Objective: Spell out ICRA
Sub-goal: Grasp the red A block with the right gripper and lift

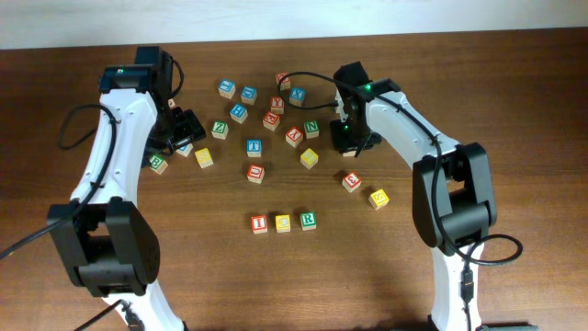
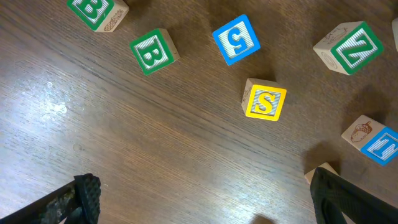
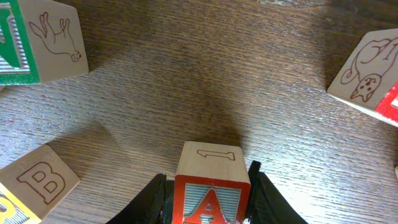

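A row of three blocks stands at the front middle of the table: a red I, a yellow C and a green R. My right gripper is behind and to the right of the row. It is shut on a red A block, standing on the wood. The overhead view hides the A under the gripper. My left gripper is open and empty over bare wood at the left, near a yellow S block.
Several loose letter blocks lie scattered between the arms, among them a blue T, a red block and a yellow one. A red block and a yellow one lie at the right. A green B and a blue 5 lie by my left gripper.
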